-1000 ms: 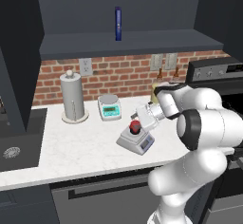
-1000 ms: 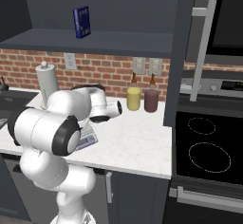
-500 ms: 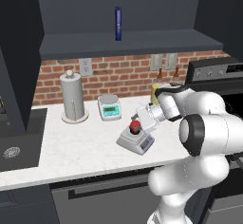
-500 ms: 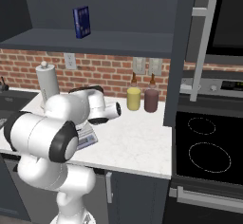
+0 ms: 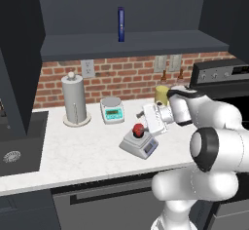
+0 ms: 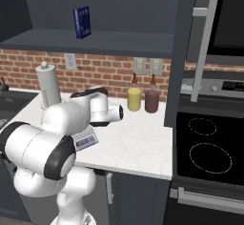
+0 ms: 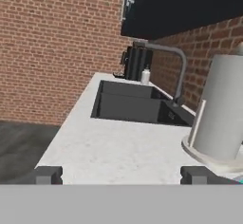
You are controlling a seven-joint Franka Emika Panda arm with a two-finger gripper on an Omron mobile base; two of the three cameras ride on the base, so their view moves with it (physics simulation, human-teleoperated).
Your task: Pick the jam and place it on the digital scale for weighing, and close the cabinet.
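The cabinet [image 5: 126, 14] hangs open above the white marble desk [image 5: 73, 158], its door [image 6: 183, 52] with a long silver handle swung out over the desk's right end beside the stove [image 6: 209, 152]. A tall blue box [image 5: 120, 24] stands on the cabinet shelf. The sink [image 7: 128, 105] is sunk into the desk's left end, and the paper towel roll [image 5: 74, 100] stands at the back edge near it. The digital scale [image 5: 139, 145] sits near the front edge at mid-desk, with the jam [image 5: 138, 130] upright on its platform. A white scale [image 5: 112, 110] with a teal front lies toward the back edge, between the roll and the arm. Yellow [image 6: 134, 98] and maroon [image 6: 152, 100] bottles stand at the back edge toward the right. The tool [image 5: 147, 118] hovers just right of the jam, its fingers [image 7: 47, 174] spread wide and holding nothing.
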